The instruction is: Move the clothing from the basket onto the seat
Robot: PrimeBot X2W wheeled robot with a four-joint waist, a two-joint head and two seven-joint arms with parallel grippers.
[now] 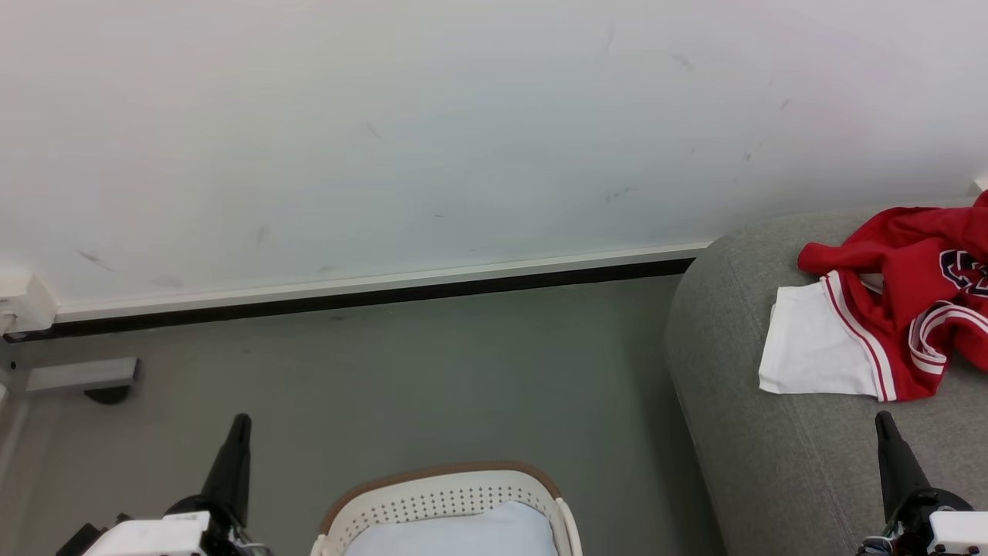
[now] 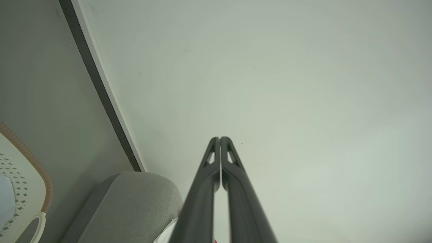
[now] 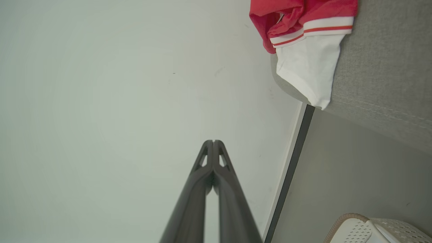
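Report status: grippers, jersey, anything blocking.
Left gripper shut, empty. Right gripper shut, empty. Red jersey lying on the grey seat, out of the basket. Pale blue item sits in the basket; nothing blocking.

The left gripper [image 1: 240, 423] and right gripper [image 1: 883, 418] each carry two long charcoal fingers [image 2: 200, 202], tapering, with triangular cut-outs near the tips, seated on boxy white wrist housings [image 1: 150, 537]
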